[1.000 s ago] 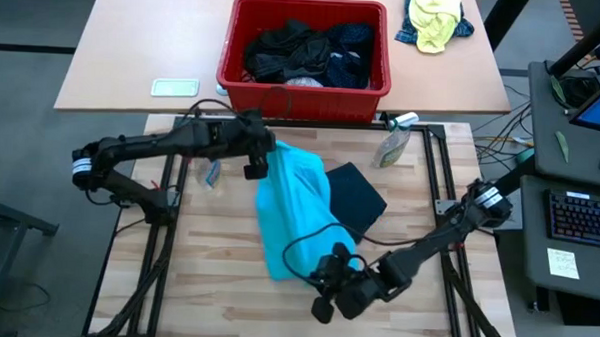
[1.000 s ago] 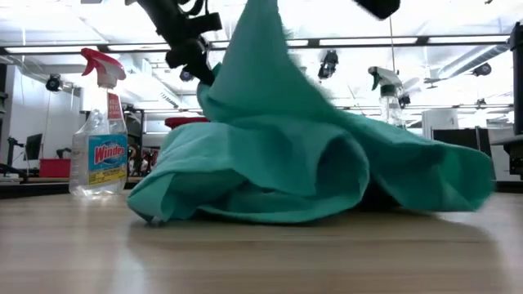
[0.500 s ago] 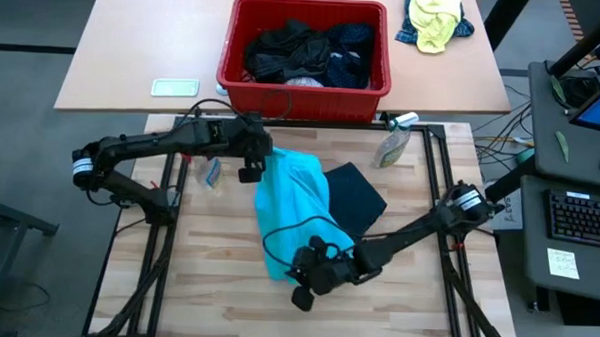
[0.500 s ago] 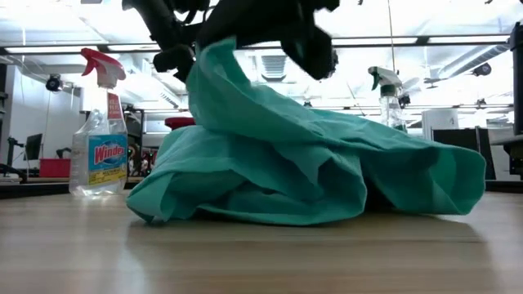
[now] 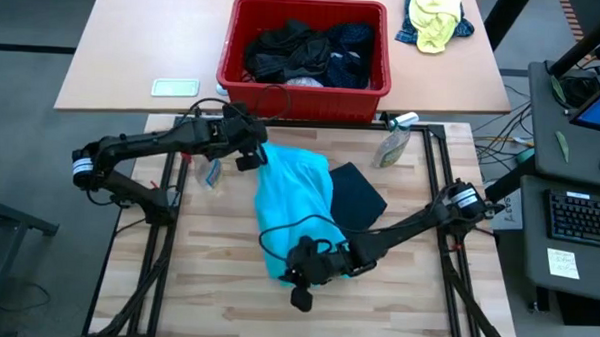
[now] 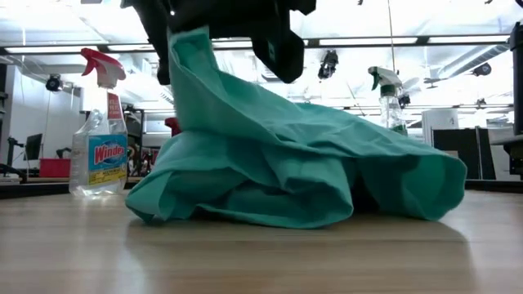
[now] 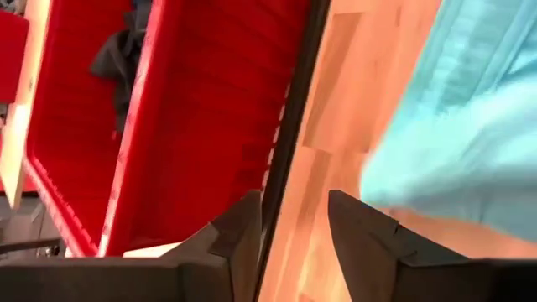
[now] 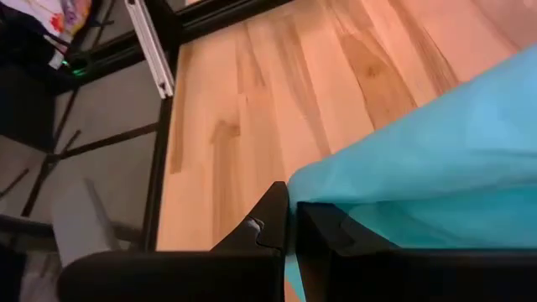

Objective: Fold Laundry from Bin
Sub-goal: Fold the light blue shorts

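Observation:
A bright turquoise garment [image 5: 294, 203] lies heaped on the wooden table, partly over a dark folded garment [image 5: 361, 196]. My right gripper [image 5: 294, 273] is at its near end, shut on it. My left gripper [image 7: 294, 205] stands open at the garment's far left corner with nothing between its fingers; the turquoise cloth [image 7: 453, 126] lies just beside one finger. The red bin [image 5: 303, 94] stands past the far edge on a second table, with dark laundry [image 5: 304, 51] piled inside. My right gripper pinches an edge of the turquoise garment [image 8: 315, 195] between its two fingers, at the garment's near end. The fingers slant down from the table's right side. That edge is raised into a peak [image 6: 186, 49]; the rest of the garment lies slack on the table.
A Windex spray bottle [image 6: 98, 155] stands at the table's left, a second spray bottle [image 5: 391, 147] at the far right. A yellow-and-blue cloth bundle [image 5: 433, 18] and a pale flat object [image 5: 175, 86] lie beside the bin. Bare wood shows along the near edge.
My right gripper has gone toward the table's left edge and a little down, staying shut. It drew the garment's raised edge leftward, so the peak leans left and the heap's right side has sunk. My left gripper has turned at the far corner.

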Controlling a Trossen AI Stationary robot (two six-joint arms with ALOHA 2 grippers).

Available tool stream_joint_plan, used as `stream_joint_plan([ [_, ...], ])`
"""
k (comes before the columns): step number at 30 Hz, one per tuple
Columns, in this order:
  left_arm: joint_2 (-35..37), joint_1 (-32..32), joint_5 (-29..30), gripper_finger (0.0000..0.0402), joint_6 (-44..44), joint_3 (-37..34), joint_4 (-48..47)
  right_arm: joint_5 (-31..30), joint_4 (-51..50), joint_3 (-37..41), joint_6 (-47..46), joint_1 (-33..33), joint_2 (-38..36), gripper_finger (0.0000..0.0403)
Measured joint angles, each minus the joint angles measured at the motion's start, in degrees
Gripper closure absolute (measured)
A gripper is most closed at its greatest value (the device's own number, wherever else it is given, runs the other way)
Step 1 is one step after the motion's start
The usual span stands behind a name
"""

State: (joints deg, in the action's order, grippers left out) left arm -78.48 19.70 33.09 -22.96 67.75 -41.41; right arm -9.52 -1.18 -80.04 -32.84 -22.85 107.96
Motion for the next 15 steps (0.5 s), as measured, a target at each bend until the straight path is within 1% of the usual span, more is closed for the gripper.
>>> stream_joint_plan([
  [5, 0.0, -0.1, -0.1, 0.0255, 1.0, 0.0, -0.1, 0.3, 0.3, 0.1, 0.0, 1.0, 0.7, 0.0394],
  [8, 0.0, -0.3, -0.4, 0.0247, 1.3, 0.0, -0.2, 5.3, 0.5, 0.2, -0.3, 1.4, 2.6, 0.0394],
  [9, 0.0, -0.5, -2.1, 0.0246, 1.6, 0.0, -0.2, 6.8, 0.4, 0.2, -0.6, 1.5, 3.0, 0.0394],
  [10, 0.1, -0.7, -4.6, 0.0245, 1.8, 0.0, -0.4, 7.3, 0.1, 0.3, -0.8, 1.5, 3.3, 0.0394],
  [11, 0.1, -0.8, -8.6, 0.0244, 2.0, 0.0, -0.9, 7.4, 0.4, 0.3, -1.1, 1.6, 3.6, 0.0394],
  [14, 0.1, -1.1, -23.1, 0.0244, 1.8, 0.0, -2.7, 5.3, 1.4, 0.3, -2.2, 1.8, 3.6, 0.0385],
  [15, 0.1, -1.4, -26.7, 0.0245, 1.8, 0.0, -2.8, 4.5, 1.6, 0.3, -2.4, 1.8, 3.5, 0.0378],
])
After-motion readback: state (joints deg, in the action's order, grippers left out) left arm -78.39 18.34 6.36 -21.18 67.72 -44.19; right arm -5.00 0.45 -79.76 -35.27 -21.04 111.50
